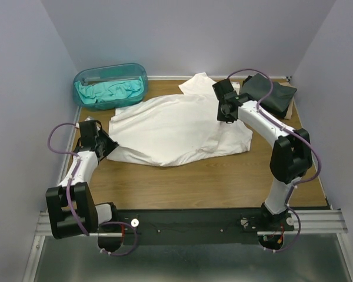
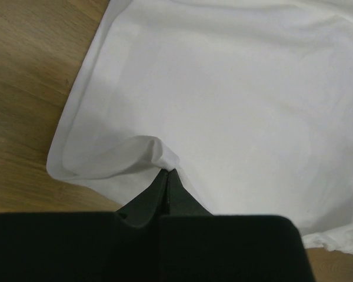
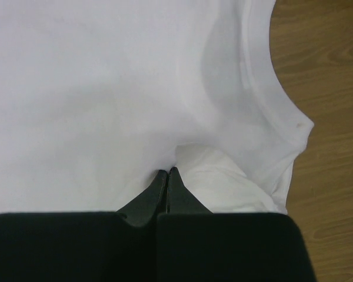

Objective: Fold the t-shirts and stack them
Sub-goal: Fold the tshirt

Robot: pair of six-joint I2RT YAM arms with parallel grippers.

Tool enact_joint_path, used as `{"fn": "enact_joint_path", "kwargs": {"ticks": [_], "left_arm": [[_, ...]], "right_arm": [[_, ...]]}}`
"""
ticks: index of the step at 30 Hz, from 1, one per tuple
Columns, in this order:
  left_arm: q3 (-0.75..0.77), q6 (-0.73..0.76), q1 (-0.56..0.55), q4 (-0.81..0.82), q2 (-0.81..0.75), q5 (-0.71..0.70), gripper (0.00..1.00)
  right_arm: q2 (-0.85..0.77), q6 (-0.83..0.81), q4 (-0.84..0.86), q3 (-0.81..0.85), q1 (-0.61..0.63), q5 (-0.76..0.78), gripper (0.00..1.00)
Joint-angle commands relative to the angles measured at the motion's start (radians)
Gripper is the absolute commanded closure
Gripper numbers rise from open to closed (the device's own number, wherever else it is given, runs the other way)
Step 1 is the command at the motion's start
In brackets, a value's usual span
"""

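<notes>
Left gripper (image 2: 166, 172): jaws pinched together on a little ridge of the white t-shirt (image 2: 223, 88), near its lower left corner.
Right gripper (image 3: 167, 171): same deal, clamped onto a tuck of cloth just beside the neckline, at the shirt's upper right in the overhead view.
White t-shirt: spread over the middle of the table (image 1: 194, 182), mostly flat, one sleeve poking toward the top of the frame. No fold in it yet. I'd guess this is the grab for the first fold.
Done so far: dark folded shirts (image 1: 273, 94) sit in the upper right corner, so the stack looks started.
Left to do: fold this one and stack it. Then there's the teal shirt (image 1: 109, 91) bunched in the tub (image 1: 135, 68), upper left.
Hard to tell: how many shirts are in the dark pile, since the right arm covers part of it. Can't see how deep either pinch goes either, because the black gripper bodies fill the bottom of both wrist views.
</notes>
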Motion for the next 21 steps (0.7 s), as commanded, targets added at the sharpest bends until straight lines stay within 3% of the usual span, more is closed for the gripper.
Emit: {"fn": "enact_joint_path", "kwargs": {"ticks": [1, 12, 21], "left_arm": [[0.05, 0.028, 0.036, 0.086, 0.055, 0.069, 1.0], [0.084, 0.051, 0.128, 0.12, 0.129, 0.091, 1.0], [0.084, 0.073, 0.154, 0.138, 0.173, 0.12, 1.0]], "right_arm": [[0.074, -0.07, 0.026, 0.091, -0.014, 0.008, 1.0], [0.197, -0.139, 0.026, 0.226, -0.052, 0.014, 1.0], [0.168, -0.159, 0.024, 0.22, -0.083, 0.043, 1.0]]}}
